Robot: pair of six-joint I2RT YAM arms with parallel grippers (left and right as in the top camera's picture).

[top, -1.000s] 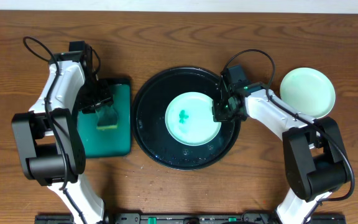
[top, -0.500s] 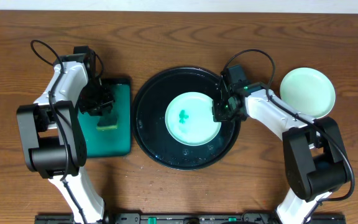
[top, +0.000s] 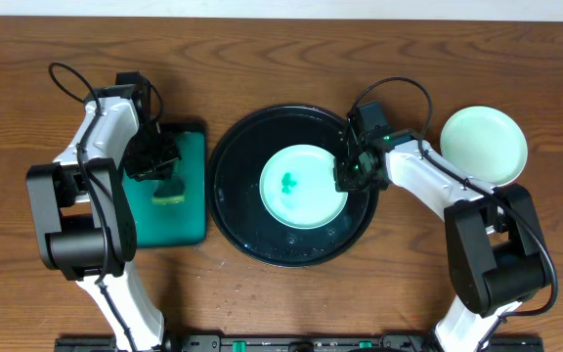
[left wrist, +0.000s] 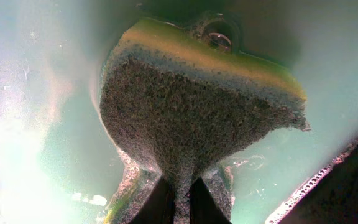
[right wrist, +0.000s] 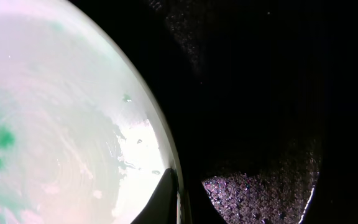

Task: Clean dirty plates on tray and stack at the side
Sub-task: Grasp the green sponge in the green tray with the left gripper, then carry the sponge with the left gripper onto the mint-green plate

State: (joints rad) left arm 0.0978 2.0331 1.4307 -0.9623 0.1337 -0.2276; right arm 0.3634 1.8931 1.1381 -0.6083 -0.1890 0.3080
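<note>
Over the last second the only real change is on the left: the left arm has lowered over the sponge tray [top: 189, 220], and the left fingers [left wrist: 165, 200] now sit low on the sponge [left wrist: 191, 118]. In the wrist view they are drawn tight together, pinching a fold of the sponge's dark scouring face between the tips. From half a second ago to now the left fingers have closed, so the grasp looks just made rather than long settled. The sponge has not yet left the sponge tray. The right arm has not moved at all. The right fingers [right wrist: 169, 200] are closed down on the near rim of the dirty plate [top: 306, 200], one tip showing on its inner face in the wrist view, the other just outside the rim. That plate lies flat near the middle of the black tray [top: 233, 200], its teal smear [top: 288, 181] untouched. A clean mint plate [top: 484, 145] rests on the tabletop [top: 281, 59] to the right of the tray, well apart from it. Whether another lies under it cannot be told from above. For the task this means the set-up for scrubbing is complete — plate steadied on one side, sponge in hand on the other — and the likely next step is carrying the sponge across to the smear. The wiping itself has not begun.
</note>
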